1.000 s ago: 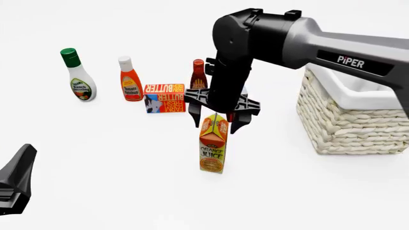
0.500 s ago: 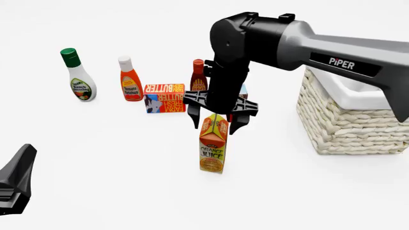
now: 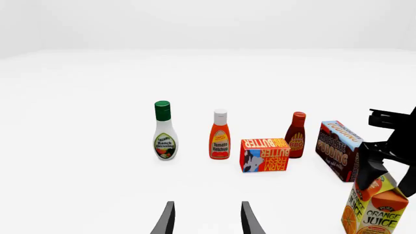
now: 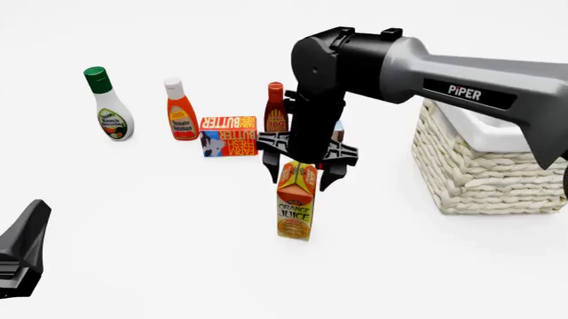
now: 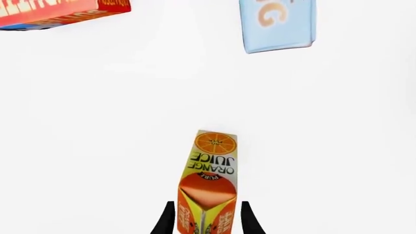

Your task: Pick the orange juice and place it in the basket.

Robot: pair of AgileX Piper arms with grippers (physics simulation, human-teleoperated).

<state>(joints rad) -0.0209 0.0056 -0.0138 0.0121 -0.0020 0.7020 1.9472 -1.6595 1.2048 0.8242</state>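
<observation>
The orange juice carton stands upright in the middle of the table; it also shows in the left wrist view and the right wrist view. My right gripper is open and points down over the carton's gable top, one finger on each side of it. The basket, cream wicker with a white lining, stands at the right, partly behind the right arm. My left gripper is open and empty at the near left, far from the carton.
Behind the carton stand a ranch dressing bottle, a ketchup bottle, a butter box, a BBQ sauce bottle and a chocolate pudding box, mostly hidden behind the right arm in the front view.
The right arm has shifted slightly left and lowered, bringing its open fingers down around the top of the carton. The carton and the left gripper have not moved.
</observation>
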